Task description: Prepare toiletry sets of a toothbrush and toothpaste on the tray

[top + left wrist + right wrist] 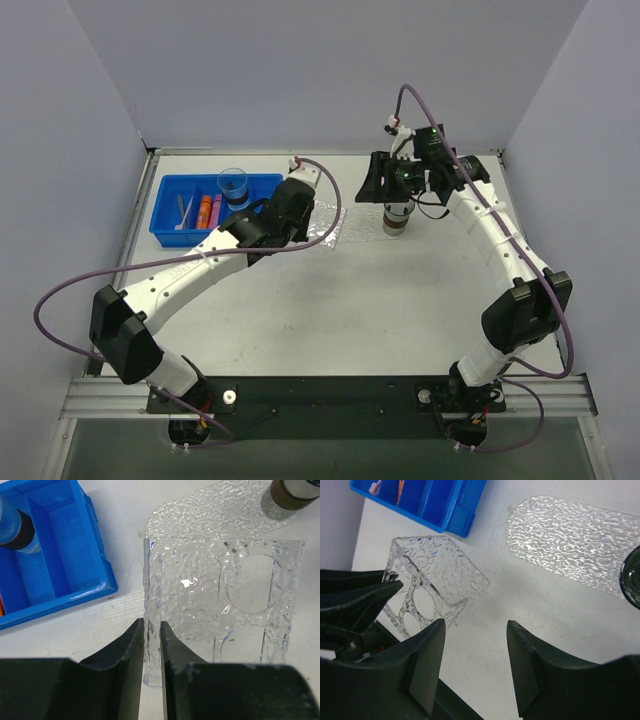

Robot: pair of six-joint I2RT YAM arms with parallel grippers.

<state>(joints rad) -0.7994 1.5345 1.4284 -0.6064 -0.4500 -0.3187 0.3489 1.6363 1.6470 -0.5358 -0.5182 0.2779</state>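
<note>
The tray is a flat, clear, bumpy oblong on the table; it also shows in the right wrist view and faintly from the top. My left gripper is shut on one wall of a clear bumpy holder with round holes, next to the tray. The toothbrush, orange toothpaste and pink toothpaste lie in the blue bin. My right gripper is open and empty above the table, near the holder.
A clear cup stands in the blue bin's middle compartment. A cup with a brown base stands at the tray's far end, under the right wrist. The blue bin sits close to the left of the holder.
</note>
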